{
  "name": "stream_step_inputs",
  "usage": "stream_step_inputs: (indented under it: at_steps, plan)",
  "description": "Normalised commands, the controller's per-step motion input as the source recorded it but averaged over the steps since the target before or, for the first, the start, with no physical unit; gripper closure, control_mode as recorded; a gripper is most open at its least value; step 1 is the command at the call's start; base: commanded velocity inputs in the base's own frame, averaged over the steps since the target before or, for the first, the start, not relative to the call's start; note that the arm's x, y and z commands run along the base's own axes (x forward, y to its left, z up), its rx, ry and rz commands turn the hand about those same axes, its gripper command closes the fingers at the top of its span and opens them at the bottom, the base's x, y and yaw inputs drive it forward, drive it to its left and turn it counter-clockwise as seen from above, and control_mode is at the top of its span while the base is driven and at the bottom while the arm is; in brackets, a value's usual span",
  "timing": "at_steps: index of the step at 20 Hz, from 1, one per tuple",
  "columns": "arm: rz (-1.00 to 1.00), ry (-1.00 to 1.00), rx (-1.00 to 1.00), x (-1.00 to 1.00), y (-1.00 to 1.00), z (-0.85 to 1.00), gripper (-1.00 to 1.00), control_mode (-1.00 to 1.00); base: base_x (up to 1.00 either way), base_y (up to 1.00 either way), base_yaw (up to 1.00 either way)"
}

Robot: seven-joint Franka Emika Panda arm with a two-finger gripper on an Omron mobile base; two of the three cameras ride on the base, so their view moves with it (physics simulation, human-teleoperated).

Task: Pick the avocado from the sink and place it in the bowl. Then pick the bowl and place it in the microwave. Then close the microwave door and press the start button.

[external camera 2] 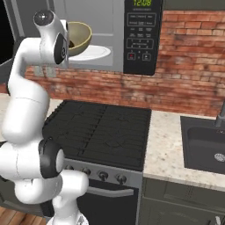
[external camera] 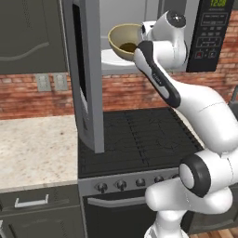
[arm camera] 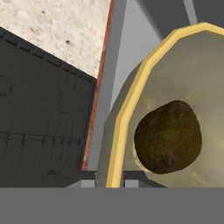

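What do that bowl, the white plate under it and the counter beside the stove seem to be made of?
Bowl: likely glazed ceramic; olive-tan inside, smooth paler rim, faint sheen.
Plate: looks like white glass or ceramic; flat, plain, smooth.
Counter: seems to be speckled stone such as granite; beige with small dark flecks, matte.
All are rendered, so these are guesses.

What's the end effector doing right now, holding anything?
End effector: shut on the rim of the bowl, avocado inside, held up at the open microwave.
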Motion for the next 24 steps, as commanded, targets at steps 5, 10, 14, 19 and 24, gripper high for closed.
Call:
stream_step_inputs:
  at_steps: [5, 10, 14, 19, 24]
  plan:
    - [0.00, 0.00, 0.00, 0.77, 0.00, 0.00, 1.00, -1.00, 0.00, 0.00, 0.00]
    - [0.00, 0.04, 0.00, 0.49, 0.00, -0.07, 1.00, -1.00, 0.00, 0.00, 0.00]
    - [0.00, 0.05, 0.00, 0.36, 0.00, -0.26, 1.00, -1.00, 0.00, 0.00, 0.00]
    - [0.00, 0.01, 0.00, 0.34, 0.00, -0.10, 1.00, -1.00, 0.00, 0.00, 0.00]
    - [0.00, 0.00, 0.00, 0.03, 0.00, 0.00, -1.00, -1.00, 0.00, 0.00, 0.00]
